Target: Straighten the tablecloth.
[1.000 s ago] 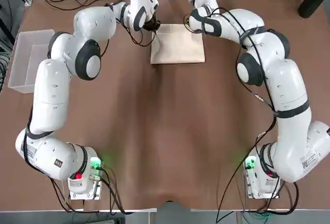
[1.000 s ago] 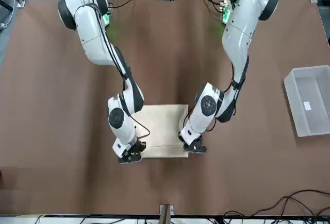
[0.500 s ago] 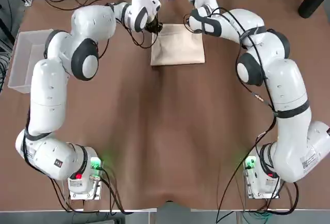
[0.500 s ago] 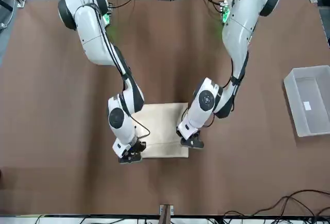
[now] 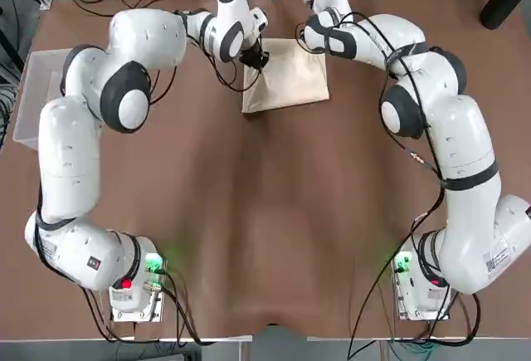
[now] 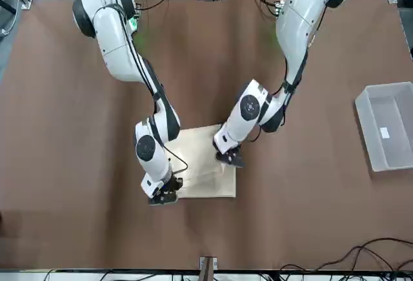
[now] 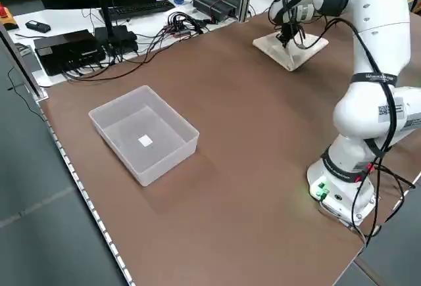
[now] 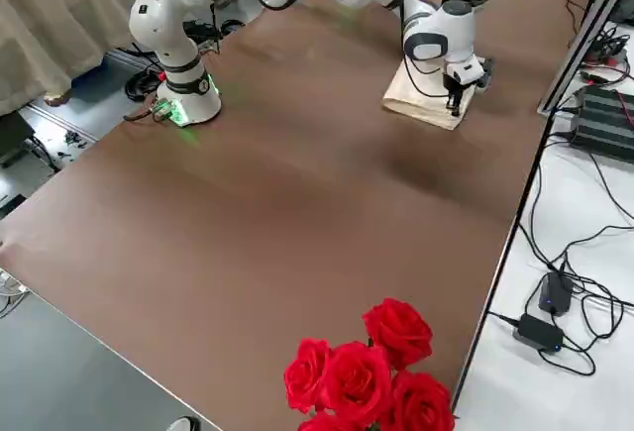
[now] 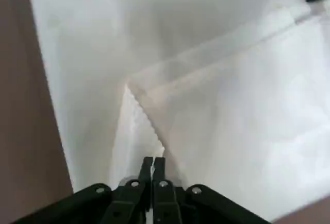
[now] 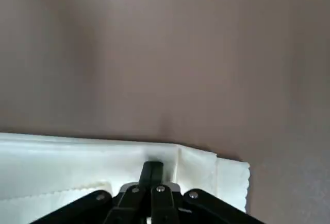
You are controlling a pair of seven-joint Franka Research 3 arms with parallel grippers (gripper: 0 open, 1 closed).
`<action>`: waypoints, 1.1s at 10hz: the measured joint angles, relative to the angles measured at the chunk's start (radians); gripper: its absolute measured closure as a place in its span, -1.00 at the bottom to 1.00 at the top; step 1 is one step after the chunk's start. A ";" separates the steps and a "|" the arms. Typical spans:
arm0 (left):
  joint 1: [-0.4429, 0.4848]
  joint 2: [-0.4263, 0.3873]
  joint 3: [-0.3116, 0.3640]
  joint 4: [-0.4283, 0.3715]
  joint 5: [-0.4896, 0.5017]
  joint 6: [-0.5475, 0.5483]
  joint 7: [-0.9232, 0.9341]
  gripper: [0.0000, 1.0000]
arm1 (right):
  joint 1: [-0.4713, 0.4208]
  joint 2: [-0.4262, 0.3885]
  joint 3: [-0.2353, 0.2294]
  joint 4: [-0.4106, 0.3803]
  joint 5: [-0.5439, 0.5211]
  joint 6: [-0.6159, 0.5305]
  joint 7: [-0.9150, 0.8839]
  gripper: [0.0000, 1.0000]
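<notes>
A robot's left hand pinches a raised fold of the cream tablecloth between its closed fingers, while its right hand, fingers pressed together, meets the cloth near an edge; whether that one grips any fabric cannot be told. The tablecloth, folded and lightly creased, lies on the brown-covered tabletop between the two hands, on the side of the table across from the arms' bases. A clear plastic bin sits on the tabletop at the robot's left, well apart from the cloth.
</notes>
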 joint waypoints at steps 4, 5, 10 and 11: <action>0.001 -0.072 -0.042 -0.107 0.000 0.000 0.023 0.94 | 0.000 0.000 0.000 0.000 0.000 0.000 0.000 0.98; 0.001 -0.087 -0.050 -0.125 0.000 -0.013 0.027 0.94 | 0.000 0.000 0.000 0.000 0.000 0.000 0.000 0.98; 0.001 -0.155 -0.109 -0.143 0.000 -0.236 0.081 0.94 | 0.000 0.000 0.000 0.000 0.000 0.000 0.000 0.98; 0.001 -0.155 -0.122 -0.148 0.000 -0.252 0.081 0.94 | 0.000 0.000 0.000 0.000 0.000 0.000 0.000 0.98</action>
